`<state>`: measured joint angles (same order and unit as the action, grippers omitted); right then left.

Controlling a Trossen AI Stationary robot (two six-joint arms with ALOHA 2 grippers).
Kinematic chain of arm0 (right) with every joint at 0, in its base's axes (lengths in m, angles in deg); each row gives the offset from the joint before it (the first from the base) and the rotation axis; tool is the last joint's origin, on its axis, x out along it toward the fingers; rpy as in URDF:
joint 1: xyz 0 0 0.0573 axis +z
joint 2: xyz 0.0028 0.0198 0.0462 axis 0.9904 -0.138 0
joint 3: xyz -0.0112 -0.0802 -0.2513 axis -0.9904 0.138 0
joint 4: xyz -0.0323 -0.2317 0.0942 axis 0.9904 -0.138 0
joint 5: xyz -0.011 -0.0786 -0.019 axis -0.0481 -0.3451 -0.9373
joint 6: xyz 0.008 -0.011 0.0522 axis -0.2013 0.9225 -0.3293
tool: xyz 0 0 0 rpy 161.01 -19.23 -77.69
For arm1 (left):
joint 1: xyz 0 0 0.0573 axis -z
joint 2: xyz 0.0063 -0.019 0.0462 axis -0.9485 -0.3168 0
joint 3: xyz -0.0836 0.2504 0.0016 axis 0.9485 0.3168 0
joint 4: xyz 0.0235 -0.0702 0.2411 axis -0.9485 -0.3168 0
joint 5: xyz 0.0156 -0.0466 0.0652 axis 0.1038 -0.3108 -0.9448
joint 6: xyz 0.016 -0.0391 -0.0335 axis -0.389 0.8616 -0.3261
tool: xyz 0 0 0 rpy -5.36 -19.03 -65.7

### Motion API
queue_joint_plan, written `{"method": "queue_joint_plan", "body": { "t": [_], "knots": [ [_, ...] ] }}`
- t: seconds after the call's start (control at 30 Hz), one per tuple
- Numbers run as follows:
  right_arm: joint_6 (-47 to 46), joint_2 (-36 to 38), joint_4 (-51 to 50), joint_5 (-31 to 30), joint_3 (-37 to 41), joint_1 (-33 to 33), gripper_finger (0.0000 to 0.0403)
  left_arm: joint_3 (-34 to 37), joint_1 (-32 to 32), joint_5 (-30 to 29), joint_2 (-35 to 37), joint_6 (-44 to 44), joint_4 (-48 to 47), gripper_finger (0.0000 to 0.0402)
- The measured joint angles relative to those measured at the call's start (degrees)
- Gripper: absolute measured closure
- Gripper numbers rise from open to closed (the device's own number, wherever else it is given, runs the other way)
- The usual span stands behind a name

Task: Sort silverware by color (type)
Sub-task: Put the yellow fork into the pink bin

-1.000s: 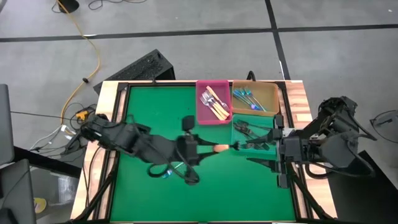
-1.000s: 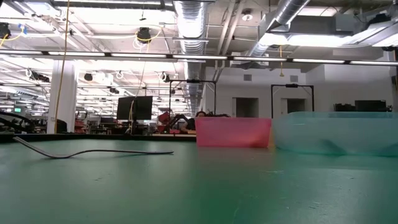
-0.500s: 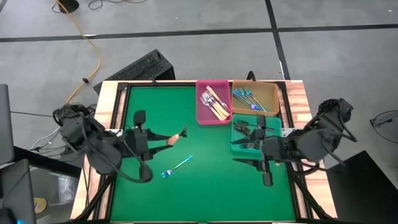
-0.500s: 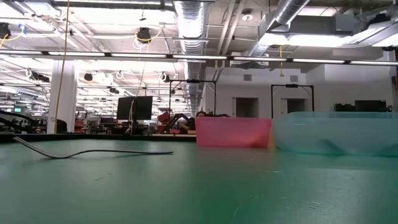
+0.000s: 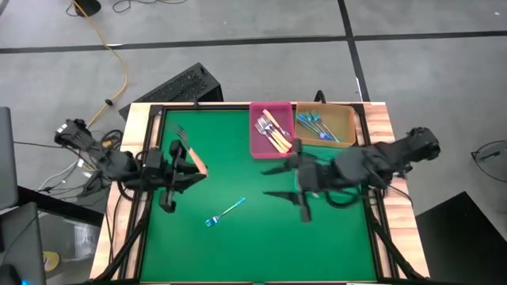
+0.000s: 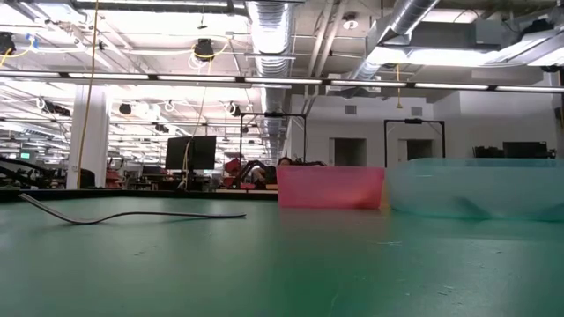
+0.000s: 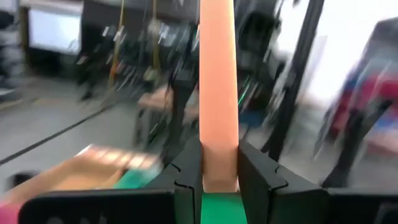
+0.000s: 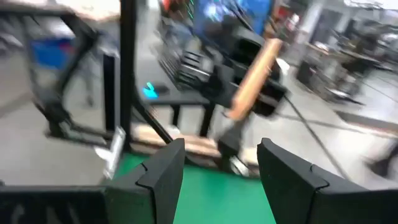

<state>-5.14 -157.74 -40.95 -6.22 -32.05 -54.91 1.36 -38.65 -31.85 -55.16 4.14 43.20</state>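
My left gripper (image 5: 192, 164) hovers over the left part of the green mat (image 5: 238, 245), shut on a silver fork with a tan handle (image 5: 192, 154) whose tines (image 5: 181, 134) point toward the far edge. My right gripper (image 5: 266, 182) stands open over the mat's middle, holding nothing. A blue fork (image 5: 224, 212) lies flat on the mat between the two grippers; the low view shows it as a thin fork (image 6: 132, 214). More tan-handled forks lie in the pink bin (image 5: 259, 148), and blue forks in the tan bin (image 5: 347, 120). My left gripper pinches the fork's tan handle near its free end (image 7: 219, 174) between its two fingers (image 7: 186, 177). The fingers come in level from the table's left and lie across the handle. The fork is lifted clear of the mat.
A teal bin (image 6: 476, 187) stands near the pink bin (image 6: 330, 187) at the right, mostly under my right arm in the high view. A wooden frame (image 5: 141, 127) borders the mat. The near half of the mat holds only the blue fork.
My left gripper has drawn back from the mat's middle toward the table's left edge, carrying the tan-handled fork, which has swung from lying left to right to pointing at the far edge. My right gripper, open throughout, has moved from the right side toward the mat's middle.
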Motion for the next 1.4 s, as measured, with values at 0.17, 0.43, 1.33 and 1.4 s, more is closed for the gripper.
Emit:
{"method": "queue_joint_plan", "body": {
  "t": [0.17,0.43,1.33,1.4],
  "knots": [
    [-4.4,0.0,14.7,7.7,8.8,-8.1,0.0182,10.9,-3.9,3.8,3.4,0.5,13.1,0.0349],
    [-15.9,-5.2,25.0,20.7,13.6,-16.2,0.0182,11.1,-9.4,12.4,-2.3,0.6,12.1,0.0349],
    [-15.8,-8.5,22.6,24.1,13.5,-18.9,0.0225,11.3,-15.6,21.3,-8.1,0.6,14.5,0.0349],
    [-15.6,-8.5,22.7,24.7,13.5,-18.9,0.0266,11.3,-16.1,21.7,-8.1,0.6,14.5,0.0349]
  ]
}}
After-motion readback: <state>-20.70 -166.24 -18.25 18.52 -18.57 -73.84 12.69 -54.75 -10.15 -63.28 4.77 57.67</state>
